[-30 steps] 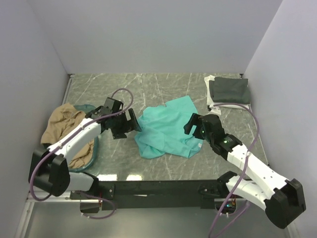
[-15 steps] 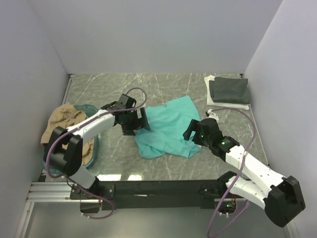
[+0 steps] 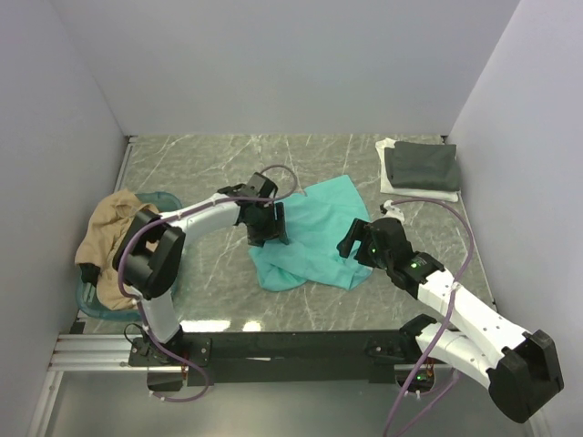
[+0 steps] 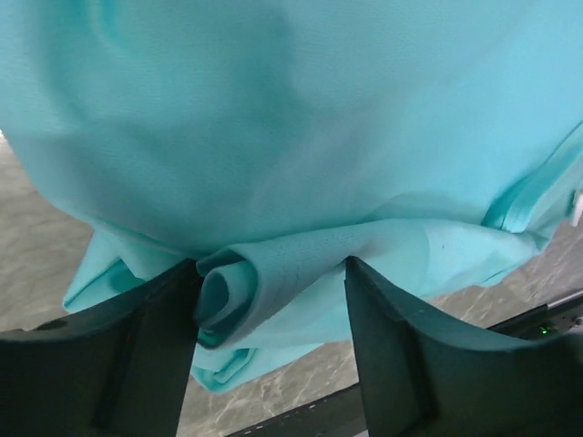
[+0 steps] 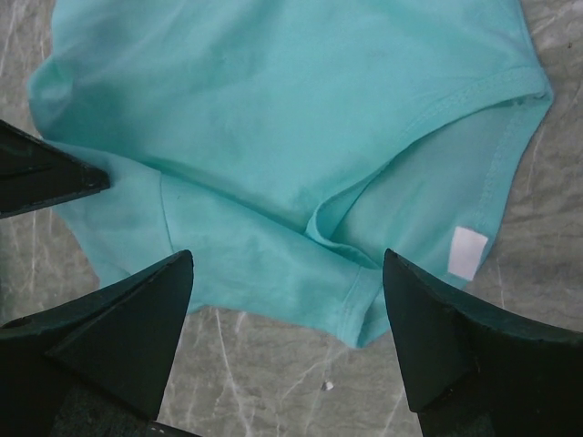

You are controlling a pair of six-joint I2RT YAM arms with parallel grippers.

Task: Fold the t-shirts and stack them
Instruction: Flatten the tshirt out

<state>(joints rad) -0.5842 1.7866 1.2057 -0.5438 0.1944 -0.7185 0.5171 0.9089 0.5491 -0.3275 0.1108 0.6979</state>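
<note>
Grey-green marble tabletop, plain pale walls on three sides.

Top view:
- The teal-green t-shirt lies crumpled mid-table, partly spread.
- The left gripper is down on its left edge, with the arm reaching in from the left.
- The right gripper is at the shirt's near-right edge.
- The tan t-shirt is bunched at the left, draped over the teal basket.
- In the far right corner the dark grey t-shirt sits folded on top of the white t-shirt.
- Only the right jaw gap is readable from up here.

Left wrist view:
- Only this view shows the contact. A rolled fold of teal cloth fills the gap between the fingers and touches both inner faces.
- The jaws are part-way in, neither wide nor closed.
- I can't tell if the roll is actually pinched or just sitting between them.
- More of the shirt fills the frame above, with marble showing at the bottom left.

Right wrist view:
- The jaws are wide apart, fingers hanging over the shirt's near edge with nothing gripped.
- Cloth and marble are visible in the gap.
- Detail the other views lack: a stitched hem, a small pucker in the cloth between the fingers, and a white tag showing at the neck opening.
</note>
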